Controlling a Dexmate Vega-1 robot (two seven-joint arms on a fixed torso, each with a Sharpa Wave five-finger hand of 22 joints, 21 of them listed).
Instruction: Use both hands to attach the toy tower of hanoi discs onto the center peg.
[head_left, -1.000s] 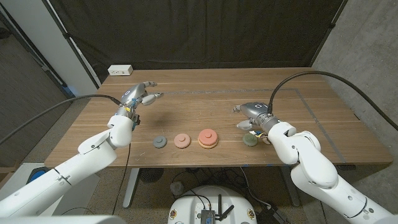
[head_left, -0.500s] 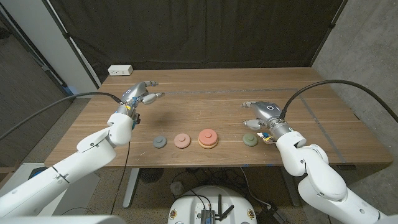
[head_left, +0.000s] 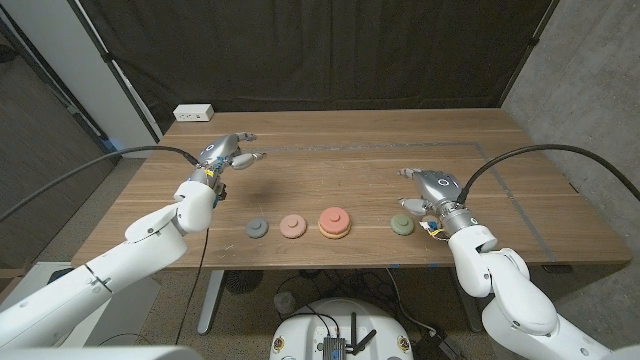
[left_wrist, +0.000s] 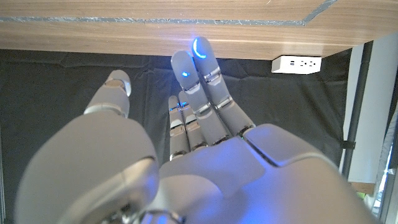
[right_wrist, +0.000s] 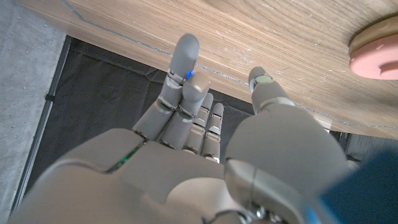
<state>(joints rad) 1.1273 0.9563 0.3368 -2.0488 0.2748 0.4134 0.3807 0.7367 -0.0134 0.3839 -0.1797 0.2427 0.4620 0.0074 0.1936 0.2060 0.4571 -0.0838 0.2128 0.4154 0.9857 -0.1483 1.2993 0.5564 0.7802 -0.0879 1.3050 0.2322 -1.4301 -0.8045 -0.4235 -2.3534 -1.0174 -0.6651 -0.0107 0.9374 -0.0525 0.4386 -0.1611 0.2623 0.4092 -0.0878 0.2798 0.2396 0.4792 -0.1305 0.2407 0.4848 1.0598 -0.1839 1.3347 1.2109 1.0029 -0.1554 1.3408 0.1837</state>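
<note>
Currently both the left robot hand (head_left: 228, 153) and right robot hand (head_left: 432, 186) hover with fingers apart and hold nothing, while the grey disc (head_left: 258, 228), pink disc (head_left: 292, 226) and green disc (head_left: 402, 224) lie on the worktop (head_left: 340, 160) flanking the center peg (head_left: 333, 221); discs look light, rigid, best pinched by the rim.

Four round discs lay in a row along the table's near edge, each flat and apart from its neighbours: a grey disc (head_left: 257, 228), a pale pink disc (head_left: 292, 226), a larger red disc (head_left: 333, 220) (seated on a tan base with a raised centre), and a green disc (head_left: 402, 225).
</note>
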